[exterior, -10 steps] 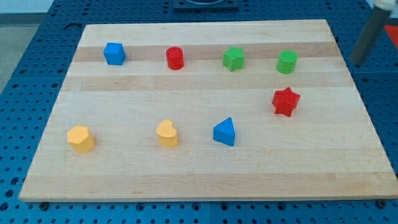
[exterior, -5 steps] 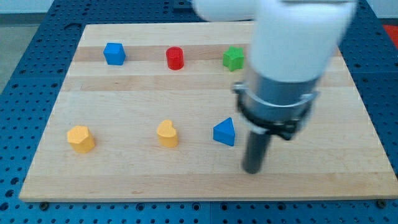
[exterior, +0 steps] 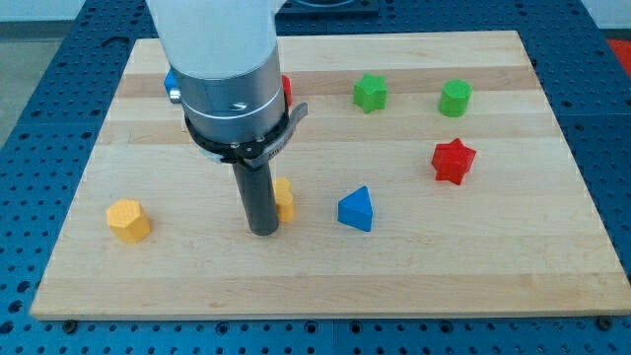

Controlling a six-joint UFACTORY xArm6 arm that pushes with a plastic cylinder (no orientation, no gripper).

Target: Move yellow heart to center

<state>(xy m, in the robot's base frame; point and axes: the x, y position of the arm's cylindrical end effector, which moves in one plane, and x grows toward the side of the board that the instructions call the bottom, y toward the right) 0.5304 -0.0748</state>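
Observation:
The yellow heart [exterior: 284,200] sits on the wooden board [exterior: 473,256], left of the board's middle and low in the view. The dark rod covers only its left part. My tip [exterior: 261,231] rests on the board right against the heart's lower left side. The arm's white and grey body rises above it and hides the upper left part of the board.
A yellow hexagon block [exterior: 128,219] lies at the lower left. A blue triangle [exterior: 357,209] lies right of the heart. A red star [exterior: 453,161], a green star [exterior: 370,92] and a green cylinder [exterior: 455,98] lie at the right. A blue block [exterior: 170,79] and a red block [exterior: 286,87] peek from behind the arm.
The arm swept from the view's right edge across the board to the left. My tip went from right of the blue triangle to the yellow heart's lower left side.

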